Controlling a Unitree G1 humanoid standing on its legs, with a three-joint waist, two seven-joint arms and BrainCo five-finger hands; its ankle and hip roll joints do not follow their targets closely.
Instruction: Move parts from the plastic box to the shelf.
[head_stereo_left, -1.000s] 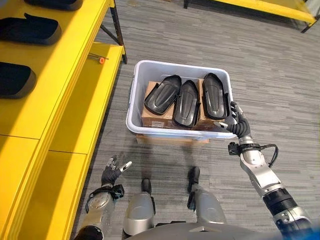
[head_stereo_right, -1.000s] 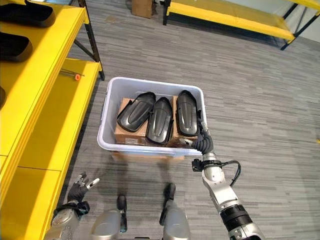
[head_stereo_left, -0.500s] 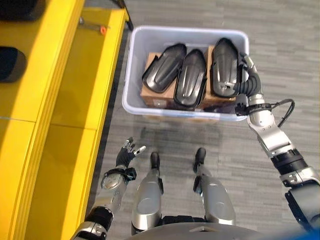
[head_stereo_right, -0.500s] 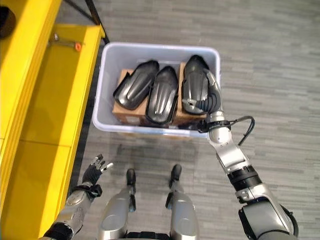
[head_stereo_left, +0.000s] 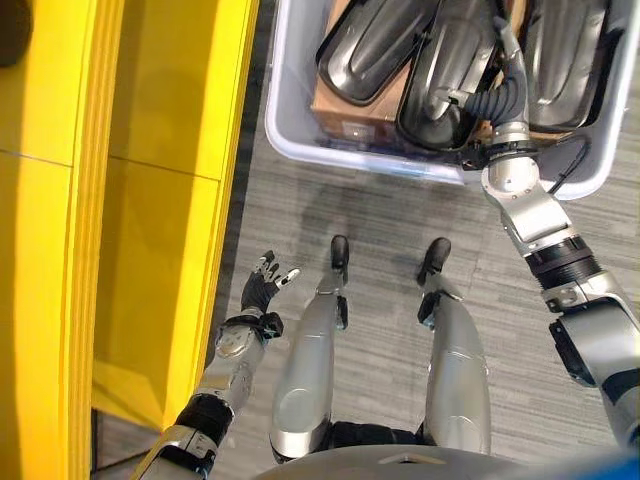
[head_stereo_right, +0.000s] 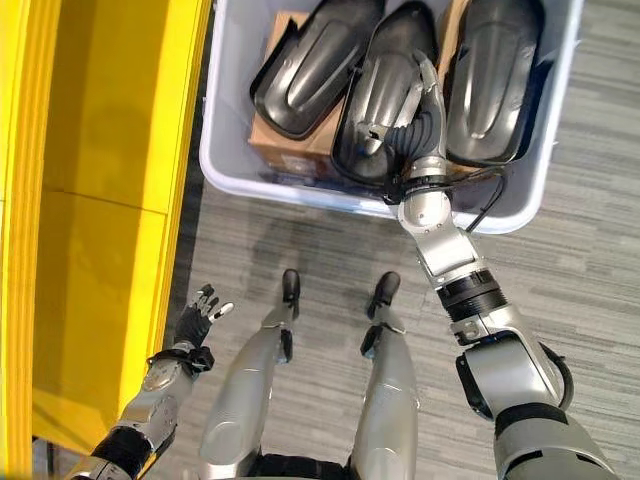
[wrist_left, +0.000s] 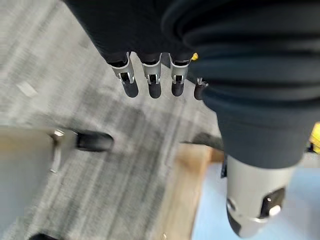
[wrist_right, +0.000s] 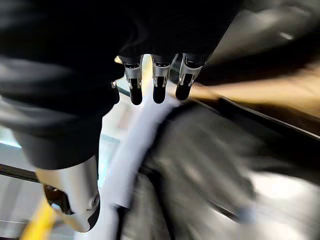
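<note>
Right eye view: the right hand is reaching into the plastic box, fingers relaxed over the middle black part. The left hand is hanging open beside the yellow shelf.

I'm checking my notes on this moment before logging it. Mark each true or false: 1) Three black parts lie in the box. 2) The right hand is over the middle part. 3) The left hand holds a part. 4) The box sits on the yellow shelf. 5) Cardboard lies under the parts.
1) True: three black parts lie side by side in the box.
2) True: the right hand reaches in over the middle part.
3) False: the left hand is open and empty, low beside the shelf.
4) False: the box sits on the floor, next to the shelf.
5) True: cardboard shows beneath them.
</note>
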